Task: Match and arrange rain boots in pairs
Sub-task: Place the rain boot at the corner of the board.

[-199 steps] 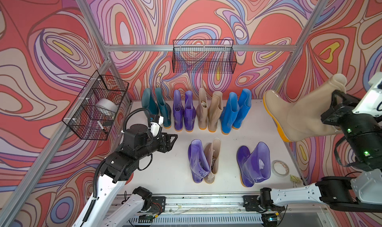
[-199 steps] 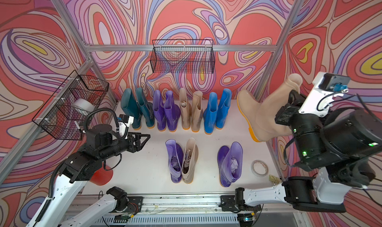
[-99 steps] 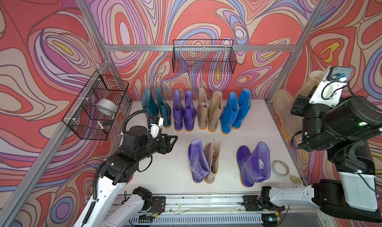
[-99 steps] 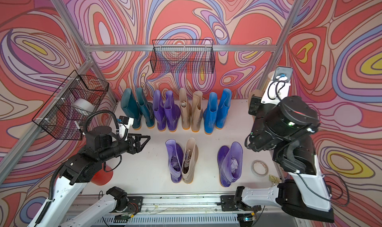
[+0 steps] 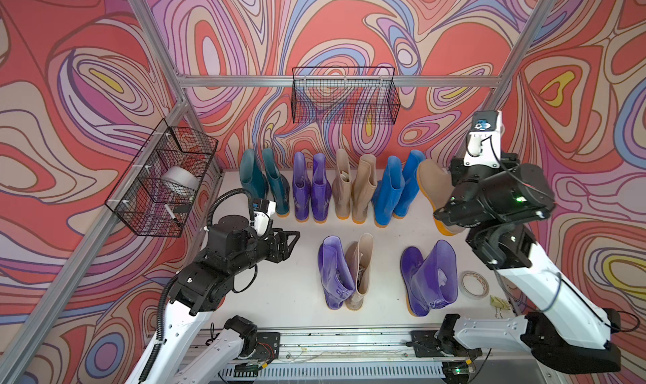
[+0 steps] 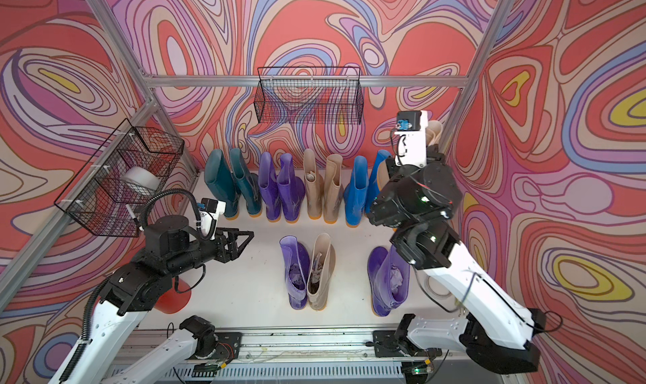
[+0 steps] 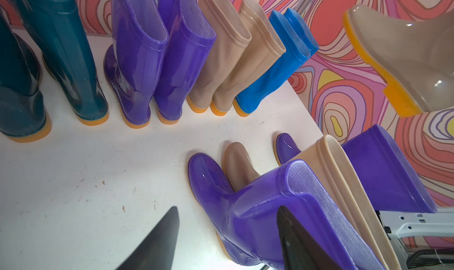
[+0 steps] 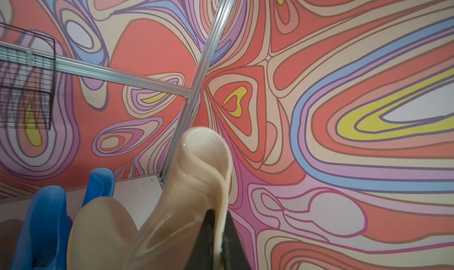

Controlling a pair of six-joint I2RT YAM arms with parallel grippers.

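Note:
Along the back wall stand rain boots in pairs: teal (image 5: 265,179), purple (image 5: 311,186), beige (image 5: 353,186) and blue (image 5: 395,186). In front, a purple boot (image 5: 334,274) stands against a beige boot (image 5: 360,270), and one more purple boot stands to their right. My right gripper (image 8: 218,213) is shut on the cuff of another beige boot (image 5: 433,186), which hangs tilted in the air just right of the blue pair. My left gripper (image 5: 292,244) hovers open and empty, left of the front purple boot (image 7: 221,182).
A wire basket (image 5: 344,97) hangs on the back wall, and another one (image 5: 164,186) holding a tape roll hangs on the left frame. A tape ring (image 5: 473,284) lies at the table's right edge. A red object (image 6: 173,296) sits under my left arm.
My right arm has swung the beige boot in from high on the right, down and leftward, to beside the blue pair. The left arm has barely moved.

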